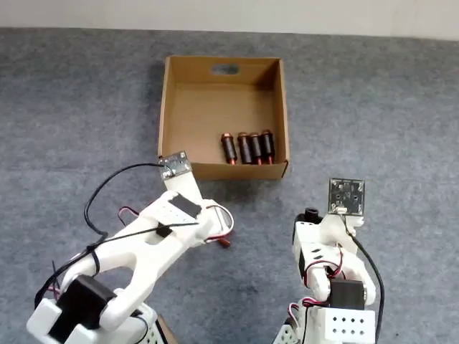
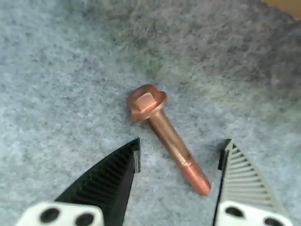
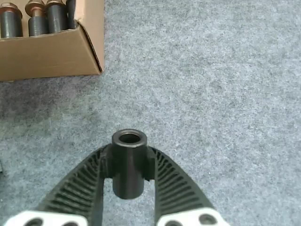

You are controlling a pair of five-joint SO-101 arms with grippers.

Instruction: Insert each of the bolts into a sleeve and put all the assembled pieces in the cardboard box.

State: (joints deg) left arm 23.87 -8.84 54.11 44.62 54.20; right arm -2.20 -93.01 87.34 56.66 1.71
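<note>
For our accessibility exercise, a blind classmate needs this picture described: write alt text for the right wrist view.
The right gripper clamps a black sleeve, its open bore facing the camera, over a grey mat. Farther off, the corner of a cardboard box holds assembled bolt-and-sleeve pieces.

showing copper-toned metal with a soft sheen on the bolt [image 2: 162, 134]. showing a smooth, matt black finish on the sleeve [image 3: 128, 176]. showing ribbed matt plastic on the left gripper [image 2: 182, 146] fingers [image 2: 110, 176], one black, one grey. showing plain matt brown card on the cardboard box [image 1: 224, 170]. showing rough grey felt-like cloth on the table [image 1: 373, 107]. showing smooth white plastic on the arm shells [image 1: 154, 247].
</note>
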